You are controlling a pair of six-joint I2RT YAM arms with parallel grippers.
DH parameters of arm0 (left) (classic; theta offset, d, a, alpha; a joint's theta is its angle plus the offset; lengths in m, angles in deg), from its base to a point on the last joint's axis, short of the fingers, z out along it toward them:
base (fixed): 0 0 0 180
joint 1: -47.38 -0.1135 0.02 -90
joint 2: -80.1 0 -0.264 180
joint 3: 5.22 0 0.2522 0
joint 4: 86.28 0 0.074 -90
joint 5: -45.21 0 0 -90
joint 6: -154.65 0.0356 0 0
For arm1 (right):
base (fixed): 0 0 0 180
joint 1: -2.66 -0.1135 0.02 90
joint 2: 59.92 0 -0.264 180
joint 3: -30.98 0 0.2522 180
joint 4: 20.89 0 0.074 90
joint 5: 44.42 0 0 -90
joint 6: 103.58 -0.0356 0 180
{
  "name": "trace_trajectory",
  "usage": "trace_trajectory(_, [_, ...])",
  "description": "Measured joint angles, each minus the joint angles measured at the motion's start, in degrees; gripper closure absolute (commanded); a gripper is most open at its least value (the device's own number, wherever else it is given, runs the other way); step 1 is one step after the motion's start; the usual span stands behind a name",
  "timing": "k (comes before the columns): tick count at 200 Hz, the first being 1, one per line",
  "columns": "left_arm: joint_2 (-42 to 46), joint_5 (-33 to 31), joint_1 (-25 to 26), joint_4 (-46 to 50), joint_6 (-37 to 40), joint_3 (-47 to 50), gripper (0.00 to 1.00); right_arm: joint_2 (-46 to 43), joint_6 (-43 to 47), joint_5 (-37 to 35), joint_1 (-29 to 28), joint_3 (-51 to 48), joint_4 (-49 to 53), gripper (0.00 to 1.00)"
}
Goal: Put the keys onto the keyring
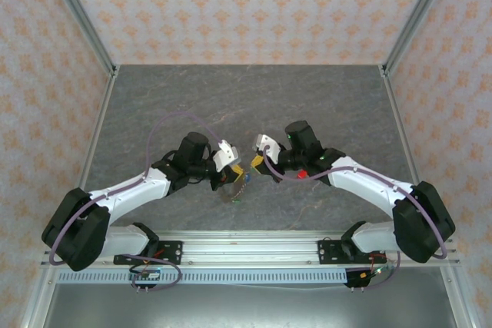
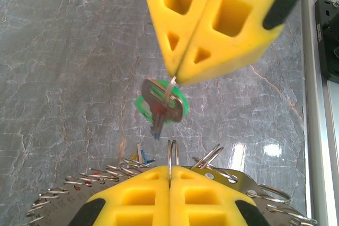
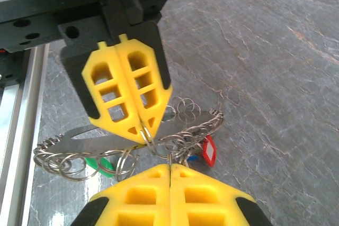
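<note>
The keyring is a curved flat metal strip lined with several small split rings, and it hangs between the two arms. My left gripper is shut on one upright split ring of it. The right wrist view shows the left gripper from the front. My right gripper is shut on a thin wire loop. A green-headed key dangles from that loop, just above the left gripper's ring. A red tag and a blue piece hang under the strip. My right gripper sits close against the rings.
Grey marbled tabletop spreads behind the arms, walled in by patterned panels. An aluminium rail runs along the near edge under the arm bases. Both grippers meet tip to tip near the table's middle.
</note>
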Motion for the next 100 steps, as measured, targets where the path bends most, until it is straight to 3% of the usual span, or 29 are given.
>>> trace_trajectory(100, [-1.0, 0.0, 0.0, -0.2, 0.0, -0.7, 1.00, 0.0, 0.9, 3.6, -1.1, -0.2, -0.3, 1.00])
